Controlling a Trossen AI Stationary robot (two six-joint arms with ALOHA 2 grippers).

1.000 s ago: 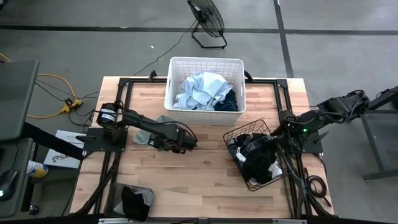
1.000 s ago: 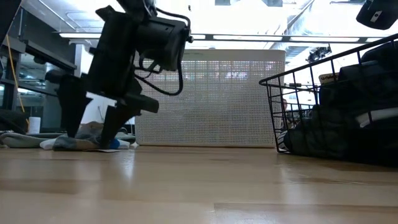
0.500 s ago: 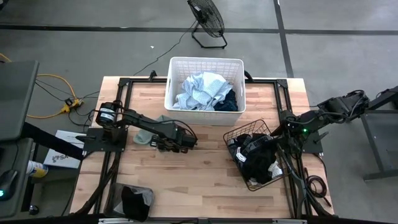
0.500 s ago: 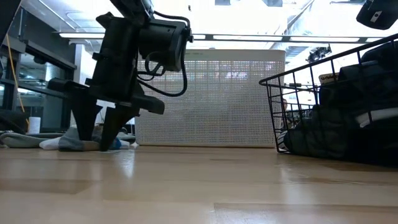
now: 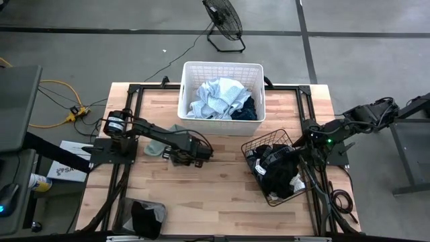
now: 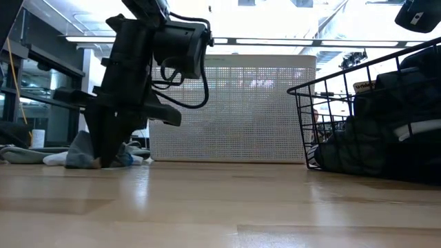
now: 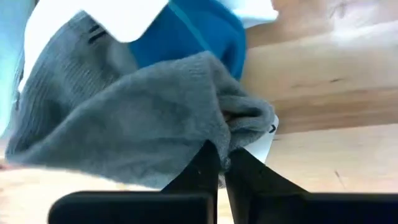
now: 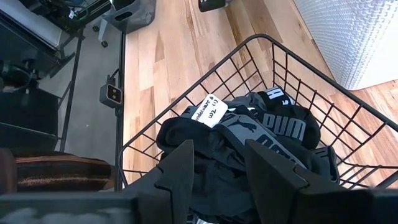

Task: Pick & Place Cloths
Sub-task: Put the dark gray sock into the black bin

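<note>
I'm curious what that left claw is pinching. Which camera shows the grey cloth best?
The left wrist view: the grey cloth fills the picture, bunched where the left gripper closes on it. The high view shows only a small patch beside the arm; the low view shows a far-off lump. The right wrist view misses it.

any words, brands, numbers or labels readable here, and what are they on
"PUMA" in white letters on the waistband of a black garment in the black wire basket.
A white Puma cat logo on the grey-black cloth beside it; no letters there.
A white tag on the clothes carries handwritten marks: what looks like "underwear (1)", with "W2" below.
Nothing else is readable.
</note>
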